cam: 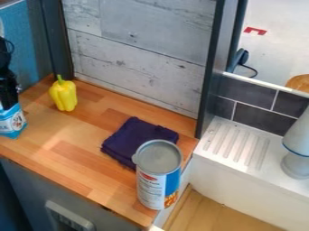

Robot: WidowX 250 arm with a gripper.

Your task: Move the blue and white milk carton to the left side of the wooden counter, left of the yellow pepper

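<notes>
The black gripper (8,92) hangs at the left edge, directly above a blue-and-white package (12,122) and meeting its top. Right of them, a yellow bell pepper (64,94) stands upright near the back of the wooden counter. A folded dark purple cloth (134,139) lies toward the counter's right side. In front of the cloth, and hiding part of it, stands a tall blue-and-white can (158,176) with a grey lid, close to the right edge.
The wooden counter (66,155) has a whitewashed plank wall (138,49) behind it. A dark upright post (212,67) rises at the back right corner. Beyond lie a white ridged drainboard (238,144) and a grey-white object (297,153) at the right edge.
</notes>
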